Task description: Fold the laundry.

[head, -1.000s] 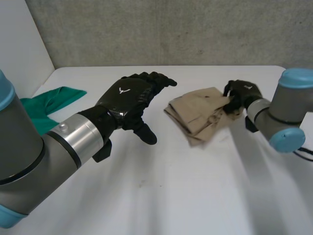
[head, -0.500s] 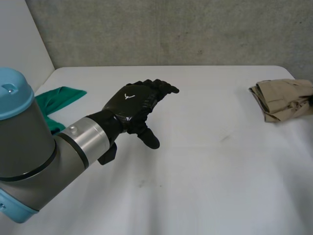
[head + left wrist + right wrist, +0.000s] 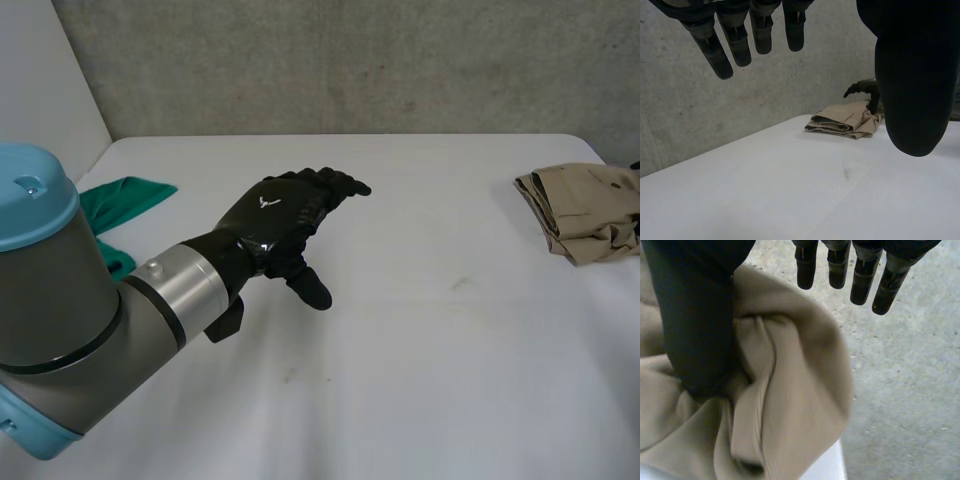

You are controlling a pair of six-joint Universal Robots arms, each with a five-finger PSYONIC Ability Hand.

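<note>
Left hand [image 3: 275, 210] hovered wide; right hand [image 3: 695, 315], also wide, touched the folded tan garment [image 3: 585, 210]; green cloth [image 3: 125, 197], well apart from it, looked unfolded.

a tan fabric garment [image 3: 585, 212], folded into a rumpled, layered bundle with loose creases, lies at the right edge of the white table [image 3: 420, 350]. a crumpled green cloth [image 3: 125, 200] lies at the left edge, well apart.
</note>
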